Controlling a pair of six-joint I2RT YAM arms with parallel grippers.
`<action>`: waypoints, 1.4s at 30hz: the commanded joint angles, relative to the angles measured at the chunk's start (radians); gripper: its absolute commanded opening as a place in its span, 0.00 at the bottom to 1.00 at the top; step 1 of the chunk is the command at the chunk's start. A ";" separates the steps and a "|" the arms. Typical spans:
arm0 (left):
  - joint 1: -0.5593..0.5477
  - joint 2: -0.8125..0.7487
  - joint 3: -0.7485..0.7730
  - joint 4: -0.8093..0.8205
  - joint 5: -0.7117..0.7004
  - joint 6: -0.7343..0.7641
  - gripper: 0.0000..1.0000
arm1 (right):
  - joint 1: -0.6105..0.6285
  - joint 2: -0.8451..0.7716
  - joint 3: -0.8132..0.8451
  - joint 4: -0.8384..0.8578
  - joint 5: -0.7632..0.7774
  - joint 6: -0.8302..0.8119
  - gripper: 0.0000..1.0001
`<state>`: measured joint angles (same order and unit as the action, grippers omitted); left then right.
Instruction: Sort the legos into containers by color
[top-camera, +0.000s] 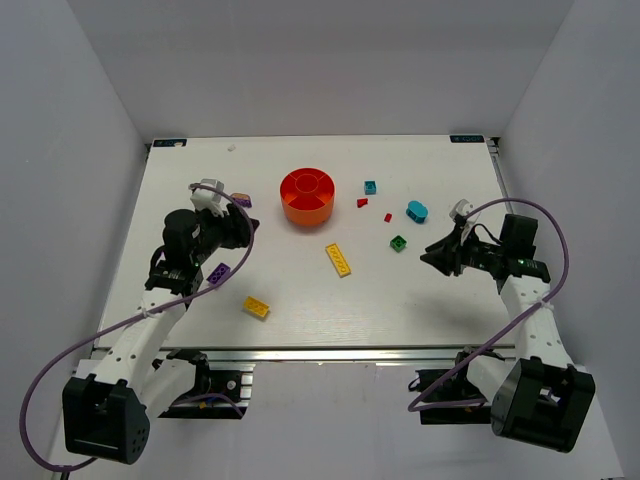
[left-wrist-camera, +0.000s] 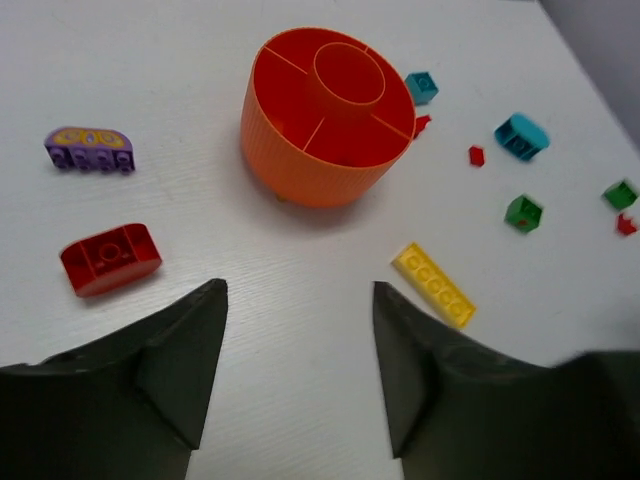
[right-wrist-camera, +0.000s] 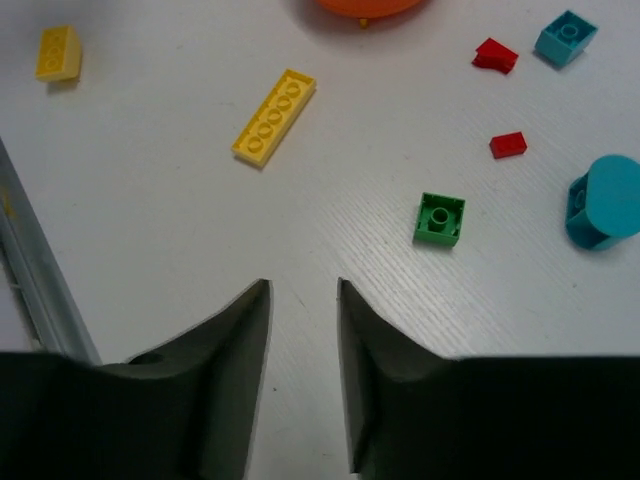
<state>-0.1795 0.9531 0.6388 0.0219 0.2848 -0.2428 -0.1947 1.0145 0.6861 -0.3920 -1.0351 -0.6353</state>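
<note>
The orange-red divided bowl (top-camera: 308, 196) stands at the table's back centre and looks empty in the left wrist view (left-wrist-camera: 328, 115). Right of it lie a cyan brick (top-camera: 370, 187), two red pieces (top-camera: 362, 202) (top-camera: 388, 216), a rounded cyan brick (top-camera: 417, 211) and a green brick (top-camera: 398, 242). A long yellow plate (top-camera: 339, 259) lies in front of the bowl. A yellow brick (top-camera: 257, 307) and a purple brick (top-camera: 218, 273) lie at the front left. My left gripper (left-wrist-camera: 300, 290) is open and empty, with a red brick (left-wrist-camera: 110, 258) and a purple brick (left-wrist-camera: 90, 150) to its left. My right gripper (right-wrist-camera: 303, 287) is open and empty, short of the green brick (right-wrist-camera: 439, 219).
The metal rail (right-wrist-camera: 30, 280) of the table's near edge runs at the left of the right wrist view. A second green brick (left-wrist-camera: 620, 194) and a red piece (left-wrist-camera: 626, 225) lie at the far right of the left wrist view. White walls enclose the table.
</note>
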 joint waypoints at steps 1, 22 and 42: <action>0.000 -0.005 0.041 -0.014 -0.039 -0.006 0.74 | 0.008 0.012 0.047 -0.018 -0.013 -0.009 0.38; 0.000 0.136 0.142 -0.132 -0.182 0.011 0.91 | 0.024 0.015 0.039 0.024 0.027 0.058 0.66; 0.000 0.820 0.715 -0.393 -0.450 -0.111 0.85 | 0.081 -0.054 0.053 0.007 0.053 0.077 0.73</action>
<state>-0.1795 1.7222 1.2598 -0.2581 -0.0948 -0.2283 -0.1253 0.9867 0.6960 -0.3923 -0.9726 -0.5575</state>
